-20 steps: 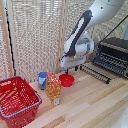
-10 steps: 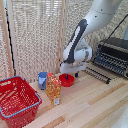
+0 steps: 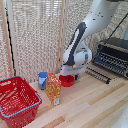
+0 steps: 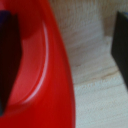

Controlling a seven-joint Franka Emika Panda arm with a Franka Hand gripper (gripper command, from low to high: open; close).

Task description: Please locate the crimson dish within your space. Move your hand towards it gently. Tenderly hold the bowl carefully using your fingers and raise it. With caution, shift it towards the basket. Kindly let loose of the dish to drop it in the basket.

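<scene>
Red plastic fills the wrist view: the bowl's (image 4: 45, 75) rim is straddled by the gripper's (image 3: 68, 76) spread fingers (image 4: 120, 45), not yet pinched. On the wooden table (image 3: 95, 107), the bowl (image 3: 67, 80) is seen at the red mesh basket's (image 3: 17, 101) two o'clock, beside a blue cup (image 3: 42, 80).

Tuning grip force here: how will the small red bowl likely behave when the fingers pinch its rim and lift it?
The red bowl looks like thin glossy plastic, so probably light and stiff. The sheen on its wall suggests it could slip. Being shallow and held by one side, it may tilt.
</scene>
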